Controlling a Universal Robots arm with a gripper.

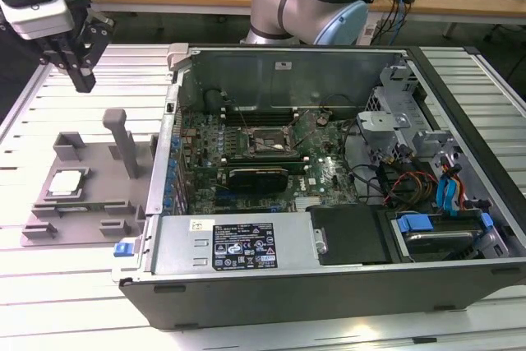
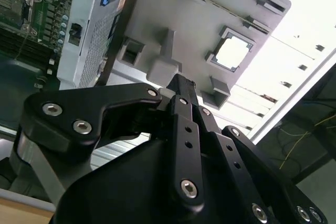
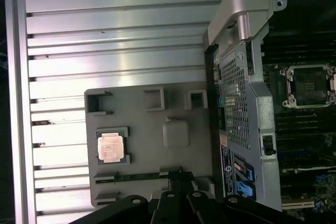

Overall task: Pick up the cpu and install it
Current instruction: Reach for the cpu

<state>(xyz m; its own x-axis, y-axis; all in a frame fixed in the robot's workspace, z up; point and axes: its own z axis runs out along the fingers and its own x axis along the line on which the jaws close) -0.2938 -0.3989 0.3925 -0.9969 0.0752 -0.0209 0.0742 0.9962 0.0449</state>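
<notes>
The cpu (image 1: 66, 184) is a small silver square lying flat in a pocket of the grey fixture tray (image 1: 94, 207), at the exterior view's left, beside the open computer case. It shows in both wrist views, cpu (image 2: 232, 53) and cpu (image 3: 111, 147). My gripper (image 1: 83, 84) hangs in the air above the tray's far side, apart from the cpu. Its fingers are shut together with nothing between them, and both wrist views show the gripper (image 2: 184, 83) and gripper (image 3: 178, 174). The black socket (image 1: 267, 144) with its metal frame sits on the motherboard inside the case.
The open computer case (image 1: 329, 269) fills the middle and the exterior view's right, with its metal wall (image 3: 236, 77) next to the tray. A grey upright post (image 1: 123, 141) stands on the tray. The slatted metal table (image 1: 25, 285) surrounds both.
</notes>
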